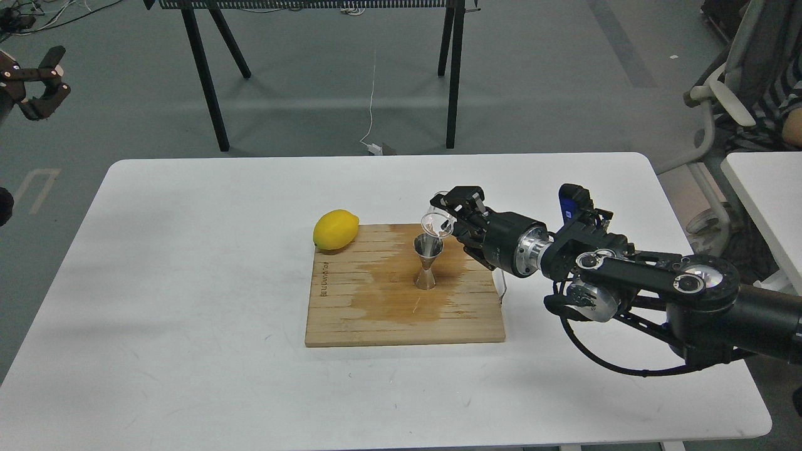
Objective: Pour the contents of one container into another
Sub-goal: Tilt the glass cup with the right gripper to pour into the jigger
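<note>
The steel jigger (428,263) stands upright on a wooden board (376,313), amid a dark wet stain. Just above its mouth, the clear glass cup (437,223) is tipped on its side with its open mouth facing left and down. My right gripper (452,214) comes in from the right and is shut on the cup. My left gripper (39,83) hangs far off at the left edge, above the floor and away from the table, its fingers apart with nothing between them.
A yellow lemon (336,229) lies at the board's back left corner. The board rests on a white table (188,282). A black-legged stand (213,81) is behind the table, and a chair with a seated person (752,94) is at the right.
</note>
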Tool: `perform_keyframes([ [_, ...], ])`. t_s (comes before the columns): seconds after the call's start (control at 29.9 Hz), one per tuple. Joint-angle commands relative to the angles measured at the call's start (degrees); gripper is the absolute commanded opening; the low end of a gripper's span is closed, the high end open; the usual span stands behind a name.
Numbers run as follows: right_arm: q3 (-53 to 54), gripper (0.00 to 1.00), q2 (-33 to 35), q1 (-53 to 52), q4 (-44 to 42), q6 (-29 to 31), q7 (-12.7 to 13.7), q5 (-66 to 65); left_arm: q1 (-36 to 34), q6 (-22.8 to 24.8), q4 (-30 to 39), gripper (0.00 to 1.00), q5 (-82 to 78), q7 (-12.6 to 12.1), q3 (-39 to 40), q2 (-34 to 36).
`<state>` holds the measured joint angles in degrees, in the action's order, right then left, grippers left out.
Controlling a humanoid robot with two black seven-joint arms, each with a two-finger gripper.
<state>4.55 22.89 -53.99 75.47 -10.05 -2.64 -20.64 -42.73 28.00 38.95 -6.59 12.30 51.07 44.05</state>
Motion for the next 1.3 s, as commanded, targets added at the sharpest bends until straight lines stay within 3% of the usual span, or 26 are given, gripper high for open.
perform_keyframes([
  [0.0,-1.39,0.13,-0.92,-0.95,-1.02,-0.06,-0.17,-0.36,0.01,0.00,0.07,1.00,-0.01,0.00,0.00,0.08],
  [1.27,-3.23,0.13,-1.71,-2.00,-2.95,-0.14,-2.54,-7.75,0.19,0.00,0.07,1.00,1.31,0.00,-0.09,0.25],
])
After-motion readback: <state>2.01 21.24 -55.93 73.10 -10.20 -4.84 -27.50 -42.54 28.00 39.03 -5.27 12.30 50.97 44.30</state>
